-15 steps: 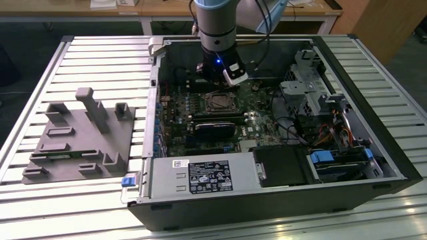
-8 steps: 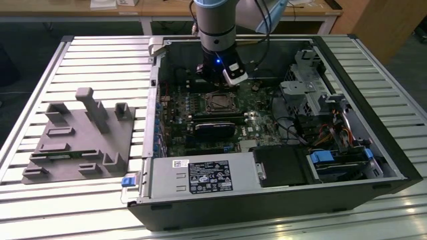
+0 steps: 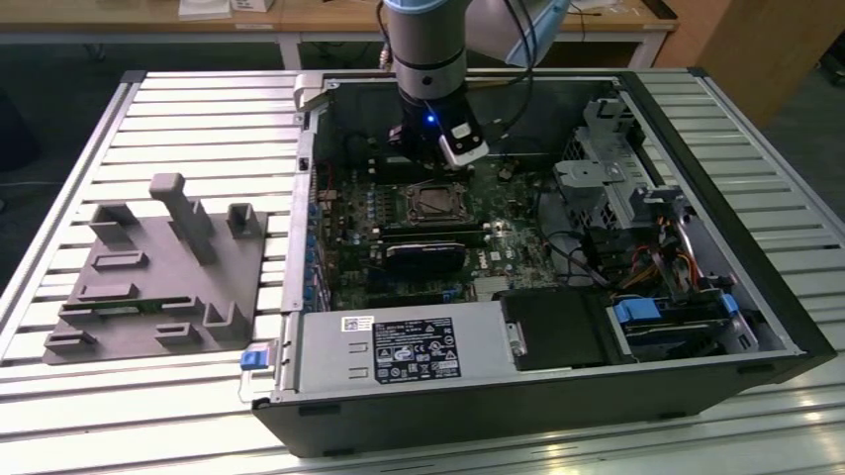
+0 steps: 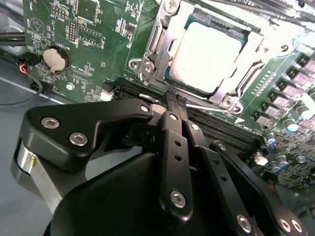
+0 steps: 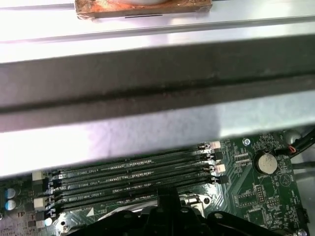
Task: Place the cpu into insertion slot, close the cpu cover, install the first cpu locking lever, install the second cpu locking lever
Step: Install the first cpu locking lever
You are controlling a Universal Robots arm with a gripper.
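In the second wrist view the cpu (image 4: 206,51) lies flat in its socket, pale metal face up. The cpu cover (image 4: 160,34), a silvery frame, lies down around it. My gripper (image 4: 173,103) hangs just beside the socket's edge, over the black memory slots. Its black fingers (image 4: 170,142) are pressed together with nothing visible between them. A thin bright lever rod (image 4: 209,106) runs along the socket side nearest the fingertips. In the exterior view the gripper (image 3: 433,166) is low inside the open computer case, just behind the socket (image 3: 432,203).
Memory slots (image 5: 138,172) and a coin battery (image 5: 266,162) lie near the socket. The case wall (image 5: 157,83) is close behind the gripper. A power supply (image 3: 396,351) and a drive cage (image 3: 614,178) flank the board. A grey fixture block (image 3: 158,267) sits on the exterior view's left.
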